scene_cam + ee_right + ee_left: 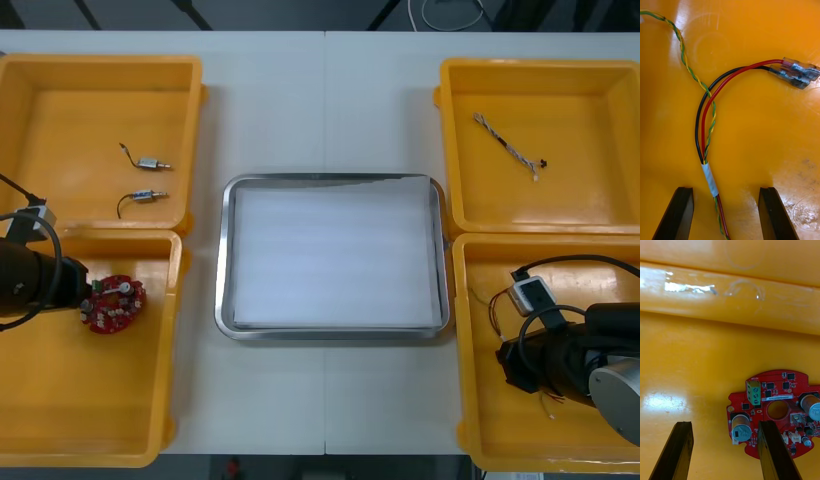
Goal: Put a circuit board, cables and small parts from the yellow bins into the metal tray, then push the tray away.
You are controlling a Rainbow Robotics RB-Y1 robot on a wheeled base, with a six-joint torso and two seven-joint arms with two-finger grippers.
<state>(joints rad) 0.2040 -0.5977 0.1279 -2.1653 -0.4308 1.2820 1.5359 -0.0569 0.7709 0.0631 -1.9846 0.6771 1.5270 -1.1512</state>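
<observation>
The light table (320,100) carries four yellow bins (60,120), two each side, the metal tray (226,260) between

Light table (330,90), seam down mid; dark floor (250,12) beyond far edge.

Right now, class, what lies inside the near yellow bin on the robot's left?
One round red circuit board on the floor of the yellow bin, with the left gripper open over its edge. The left arm covers some floor beside it, so anything there is unseen.
</observation>
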